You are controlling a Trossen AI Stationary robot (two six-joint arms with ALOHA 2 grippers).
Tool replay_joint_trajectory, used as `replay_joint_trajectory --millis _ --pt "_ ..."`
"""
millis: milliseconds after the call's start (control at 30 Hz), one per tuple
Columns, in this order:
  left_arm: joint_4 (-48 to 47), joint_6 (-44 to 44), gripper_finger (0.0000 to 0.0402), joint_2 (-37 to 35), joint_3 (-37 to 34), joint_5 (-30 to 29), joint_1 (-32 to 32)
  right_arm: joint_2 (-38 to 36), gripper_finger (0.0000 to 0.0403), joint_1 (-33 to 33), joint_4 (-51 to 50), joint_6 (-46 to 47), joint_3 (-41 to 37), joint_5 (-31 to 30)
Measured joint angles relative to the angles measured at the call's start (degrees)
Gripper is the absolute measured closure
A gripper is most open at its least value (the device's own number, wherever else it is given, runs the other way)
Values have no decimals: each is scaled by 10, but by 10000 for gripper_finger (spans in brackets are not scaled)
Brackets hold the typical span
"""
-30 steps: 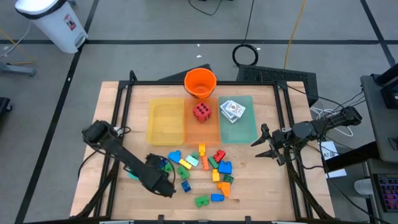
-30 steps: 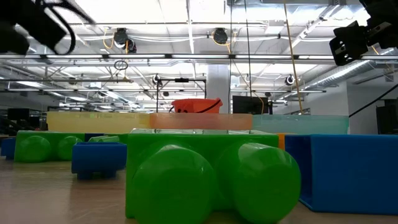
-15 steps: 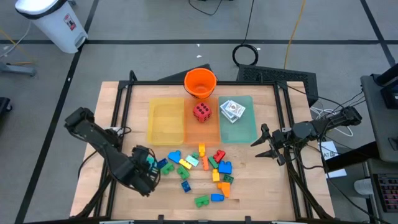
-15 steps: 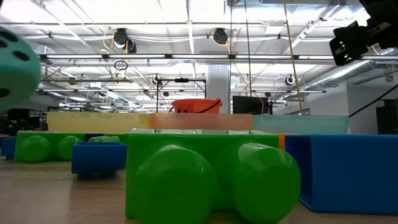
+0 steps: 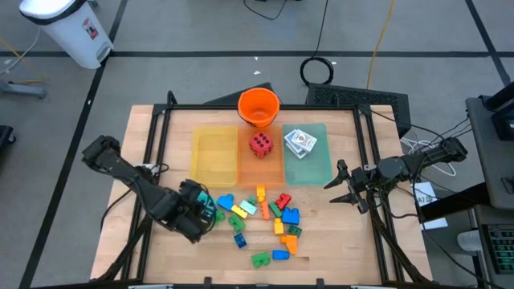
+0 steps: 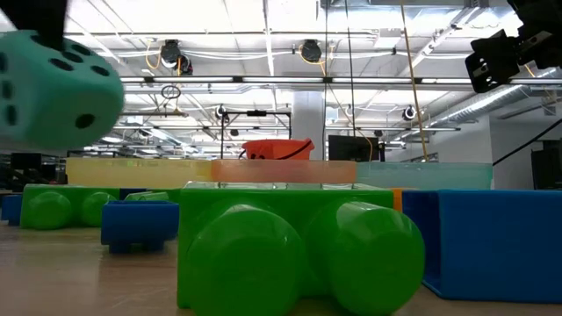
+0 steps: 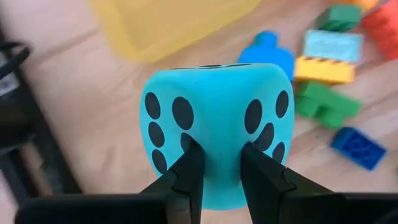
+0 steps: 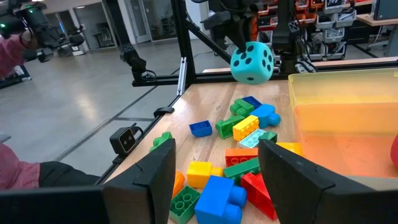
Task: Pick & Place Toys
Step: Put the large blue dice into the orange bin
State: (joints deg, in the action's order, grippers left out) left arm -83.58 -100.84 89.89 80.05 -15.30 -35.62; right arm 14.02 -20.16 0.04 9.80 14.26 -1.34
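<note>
Teal foam die (image 7: 214, 127), pinched between the closed fingers of the left gripper (image 7: 214, 163) and raised clear of the table beside the brick pile (image 5: 261, 221), should travel level to a tray while the half-open, empty right gripper (image 5: 347, 186) waits.

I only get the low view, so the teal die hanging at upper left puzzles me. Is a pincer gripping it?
Observer: Yes, the left pincer is shut on the teal die, the fingers pressed into two different faces.
Operator: Where is it?
Observer: Just outside the yellow tray, left of the brick pile.
Operator: And the other arm?
Observer: The right pincer waits open, off to the right of the trays, holding nothing.
</note>
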Motion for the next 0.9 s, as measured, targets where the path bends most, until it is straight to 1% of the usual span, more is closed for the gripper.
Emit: replay_joint_trajectory --millis 233,400,567,667,800,900 --pt "41 80 313 0 0 -38 43 0 206 0 1 0 0 0" --pt "92 160 313 0 0 -84 89 0 206 0 1 0 0 0" --pt "163 274 313 0 6 -120 153 0 206 0 1 0 0 0" --pt "218 352 313 -1 7 -130 197 0 206 0 1 0 0 0" --pt "294 452 313 0 7 -131 249 0 207 0 1 0 0 0" --pt "356 529 313 10 7 -115 280 0 206 0 2 0 0 0"
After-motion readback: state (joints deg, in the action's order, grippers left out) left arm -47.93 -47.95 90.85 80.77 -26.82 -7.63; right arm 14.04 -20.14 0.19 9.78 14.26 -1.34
